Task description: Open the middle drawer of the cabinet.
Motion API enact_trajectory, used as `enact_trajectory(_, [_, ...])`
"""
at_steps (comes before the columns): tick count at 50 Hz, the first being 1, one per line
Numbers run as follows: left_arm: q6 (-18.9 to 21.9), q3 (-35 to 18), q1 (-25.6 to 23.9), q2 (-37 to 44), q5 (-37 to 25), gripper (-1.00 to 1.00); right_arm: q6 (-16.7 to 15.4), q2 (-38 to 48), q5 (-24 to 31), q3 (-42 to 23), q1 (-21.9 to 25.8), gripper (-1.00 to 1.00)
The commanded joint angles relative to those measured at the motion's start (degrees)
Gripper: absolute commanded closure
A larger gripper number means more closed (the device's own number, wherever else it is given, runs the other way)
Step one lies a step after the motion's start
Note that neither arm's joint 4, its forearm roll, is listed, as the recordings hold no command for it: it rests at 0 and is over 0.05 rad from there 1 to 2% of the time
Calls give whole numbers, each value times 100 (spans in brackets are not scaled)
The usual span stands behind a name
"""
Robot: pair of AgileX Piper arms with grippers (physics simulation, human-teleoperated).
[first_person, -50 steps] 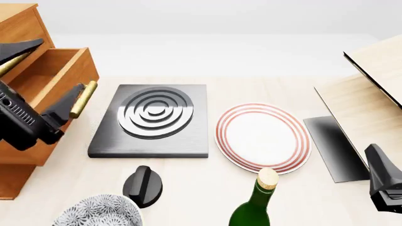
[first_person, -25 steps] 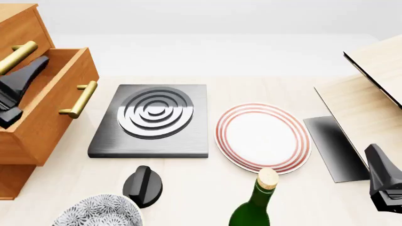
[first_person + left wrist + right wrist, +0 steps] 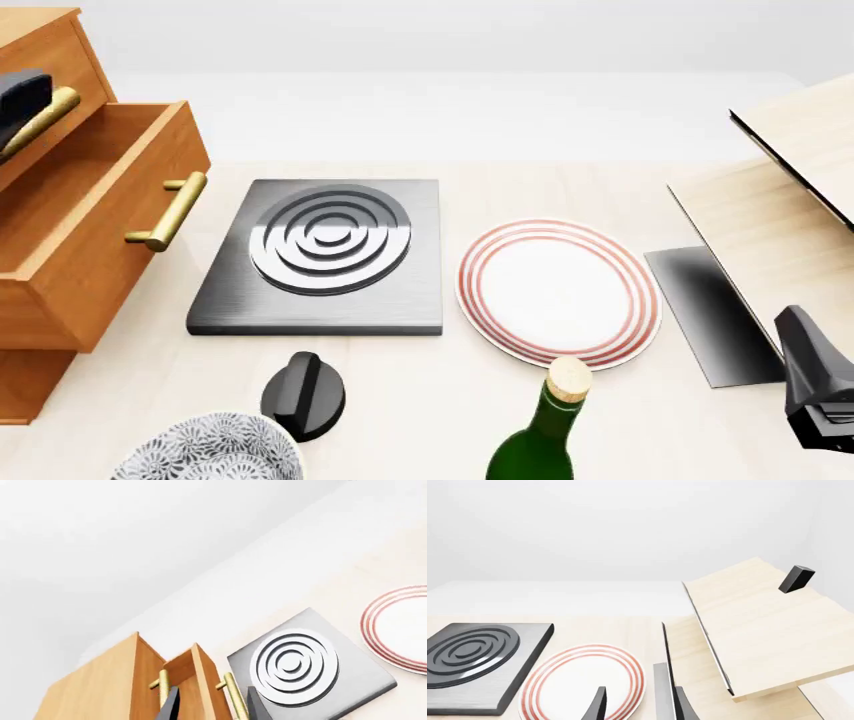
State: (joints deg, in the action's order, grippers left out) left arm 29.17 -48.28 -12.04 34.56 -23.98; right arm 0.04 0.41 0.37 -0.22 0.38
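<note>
The orange-brown cabinet (image 3: 40,55) stands at the table's left edge. Its middle drawer (image 3: 94,215) is pulled out toward the hob, and its brass bar handle (image 3: 168,211) is free. The top drawer's handle (image 3: 38,120) shows above it. My left gripper (image 3: 19,93) is a dark shape at the left edge, up beside the top drawer and apart from the middle handle. In the left wrist view it (image 3: 212,710) is open and empty, high above the cabinet (image 3: 100,685) and the open drawer (image 3: 200,680). My right gripper (image 3: 814,385) rests open and empty at the lower right, and also shows in the right wrist view (image 3: 639,707).
A black hob plate (image 3: 320,255) lies beside the drawer. A red-ringed plate (image 3: 558,290) is at centre. A green bottle (image 3: 541,430), a black knob (image 3: 302,395) and a patterned bowl (image 3: 207,455) are at the front. A pale wood box (image 3: 787,200) and a dark slab (image 3: 714,310) are on the right.
My left gripper has left the middle drawer's handle and moved up and left, almost out of the front view. The drawer stays pulled out. The right arm has not moved.
</note>
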Motion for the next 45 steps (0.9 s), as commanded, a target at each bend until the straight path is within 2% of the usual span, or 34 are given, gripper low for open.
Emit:
enact_trajectory(1, [-658,-442,61,158,-632,-100,-1,-1,-17,3,-9,-100])
enact_trajectory(5, [-885,-573,99,200,-836,-100,-1,-1,-17,3,-9,-100])
enact_trajectory(6, [-1111,-656,156,289,-970,-100,-1,-1,-17,3,-10,-100])
enact_trajectory(9, [-1154,-688,204,292,-992,-100,-1,-1,-17,3,-8,-100])
enact_trajectory(17, [-1636,-799,328,550,-1243,-100,0,0,-17,3,-9,-100])
enact_trajectory(26, [-1707,-742,439,560,-1248,-100,-2,-1,-17,3,-8,-100])
enact_trajectory(27, [-1893,-771,470,623,-1309,-100,0,-3,-18,3,-9,-100])
enact_trajectory(42, [-2164,-664,1014,678,-1200,-100,0,-1,-17,3,-8,-100])
enact_trajectory(45, [-2291,-640,948,791,-1198,-100,0,-2,-17,3,-9,-100])
